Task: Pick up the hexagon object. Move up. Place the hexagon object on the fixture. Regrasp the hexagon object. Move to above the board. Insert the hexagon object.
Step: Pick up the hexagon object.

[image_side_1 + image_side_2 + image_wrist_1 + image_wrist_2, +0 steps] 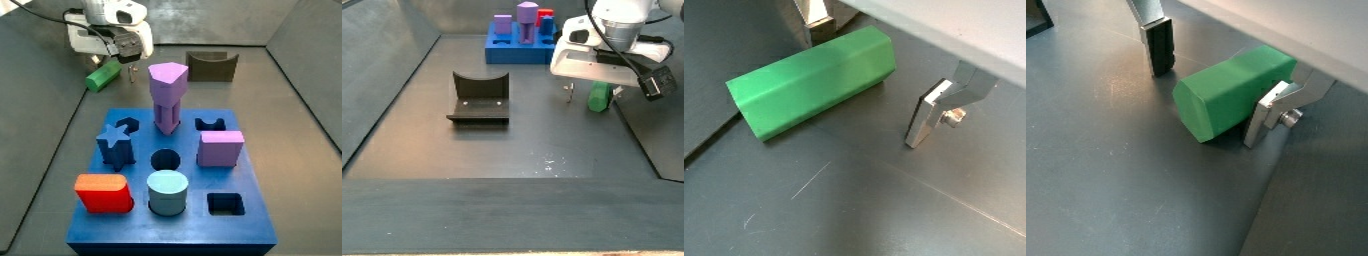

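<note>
Two silver fingers (1157, 45) straddle the hexagon object (1233, 92), and they stand wide open! In both wrist views the green bar lies flat on the grey surface (858, 200) between the plates; one plate sits just beside or touching its long side, while the other stands apart with a clear gap. Nothing is clamped yet.

Zooming out: the gripper (114, 62) hangs low over the bar in a side view, at the far corner of the tray floor, away from the blue board (171, 215). From the other side camera the gripper (593, 92) straddles the green piece, which rests on the floor near the wall.

So where are we? Step one, by my read: the pick is set up but not closed. The fixture (478, 100) stands empty, well apart from the bar. Over on the board, the round hole (164, 159) and a square hole (226, 203) gape open among the pegs, including the tall purple pillar (166, 95).

Everything remains: close, lift, set on the fixture, regrasp, carry, insert.
</note>
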You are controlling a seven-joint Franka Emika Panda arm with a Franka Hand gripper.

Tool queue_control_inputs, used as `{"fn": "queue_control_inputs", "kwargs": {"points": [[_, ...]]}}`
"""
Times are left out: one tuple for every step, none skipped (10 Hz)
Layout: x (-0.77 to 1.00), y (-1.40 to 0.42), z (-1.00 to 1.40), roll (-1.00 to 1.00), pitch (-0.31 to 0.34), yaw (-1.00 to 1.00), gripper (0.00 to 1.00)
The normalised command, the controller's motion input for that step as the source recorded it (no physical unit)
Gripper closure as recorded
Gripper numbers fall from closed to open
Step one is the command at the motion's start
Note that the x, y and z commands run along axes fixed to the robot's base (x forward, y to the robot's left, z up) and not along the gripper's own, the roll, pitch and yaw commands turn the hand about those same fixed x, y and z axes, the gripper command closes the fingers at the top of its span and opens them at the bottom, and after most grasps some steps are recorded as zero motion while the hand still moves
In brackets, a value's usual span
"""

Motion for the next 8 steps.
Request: {"fn": "queue_control_inputs", "kwargs": {"points": [[0.0,0.0,0.0,0.0,0.0,0.0,1.0],[0.0,0.0,0.0,0.0,0.0,0.0,1.0],[0.0,0.0,0.0,0.0,0.0,0.0,1.0],[0.0,0.0,0.0,0.0,0.0,0.0,1.0],[0.0,0.0,0.0,0.0,0.0,0.0,1.0],[0.0,0.0,0.0,0.0,0.0,0.0,1.0],[0.0,0.0,0.0,0.0,0.0,0.0,1.0],[0.0,0.0,0.0,0.0,0.0,0.0,1.0]]}}
